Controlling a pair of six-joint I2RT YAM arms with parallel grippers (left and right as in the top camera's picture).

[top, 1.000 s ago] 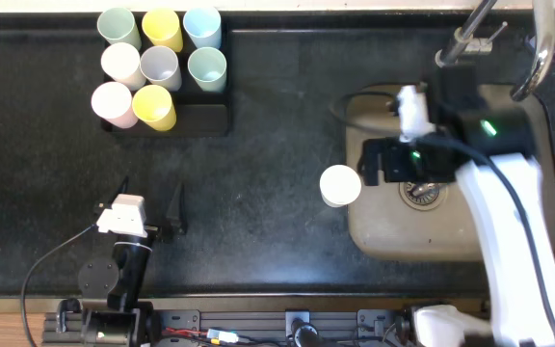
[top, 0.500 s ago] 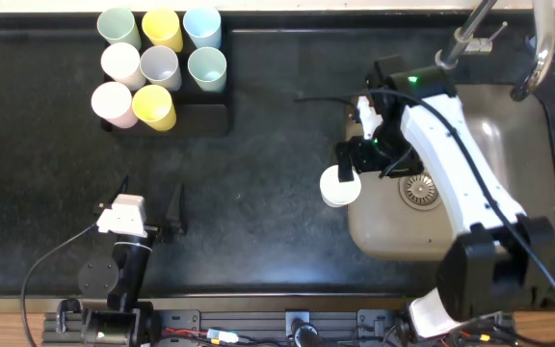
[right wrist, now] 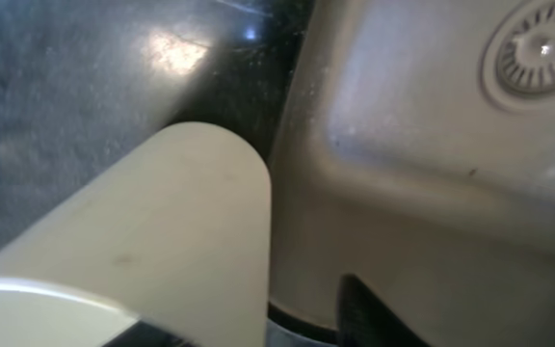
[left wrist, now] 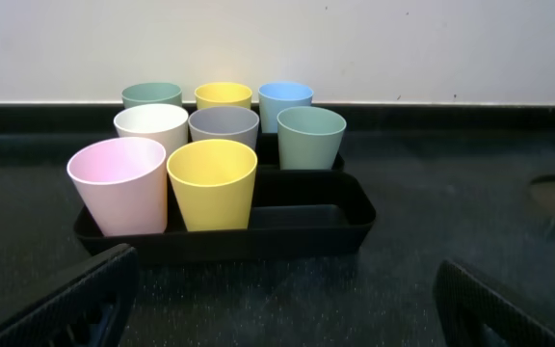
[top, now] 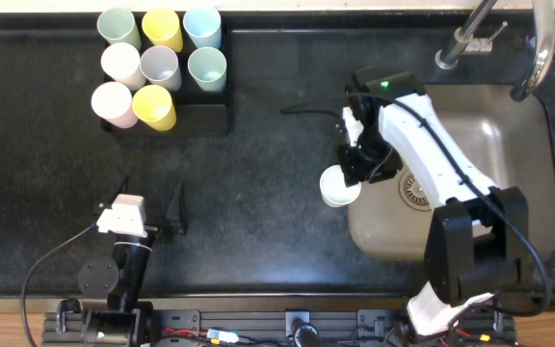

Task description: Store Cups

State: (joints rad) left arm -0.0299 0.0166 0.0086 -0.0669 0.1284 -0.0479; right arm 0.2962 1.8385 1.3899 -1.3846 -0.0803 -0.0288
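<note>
A black tray [top: 210,120] at the counter's back left holds several upright cups in pastel colours; the left wrist view looks at the tray [left wrist: 335,222] from the front, with a pink cup [left wrist: 118,183] and a yellow cup [left wrist: 212,183] nearest. A white cup [top: 338,187] stands on the counter at the sink's left rim, with my right gripper [top: 352,172] closing on it. Its side looms large in the right wrist view as the white cup [right wrist: 152,260], between the right gripper [right wrist: 258,323] fingers. My left gripper [top: 150,200] rests open near the front left, well short of the tray.
A steel sink [top: 432,231] with a drain [top: 420,188] lies at the right, a faucet [top: 465,34] behind it. The sink wall [right wrist: 432,145] drops right beside the white cup. The tray's front right compartment [left wrist: 302,214] holds no cup. Dark counter spreads between tray and sink.
The right arm has swung round over the sink's left rim, its wrist turning and dropping lower. The white cup stays at nearly the same spot. The left arm is still.
</note>
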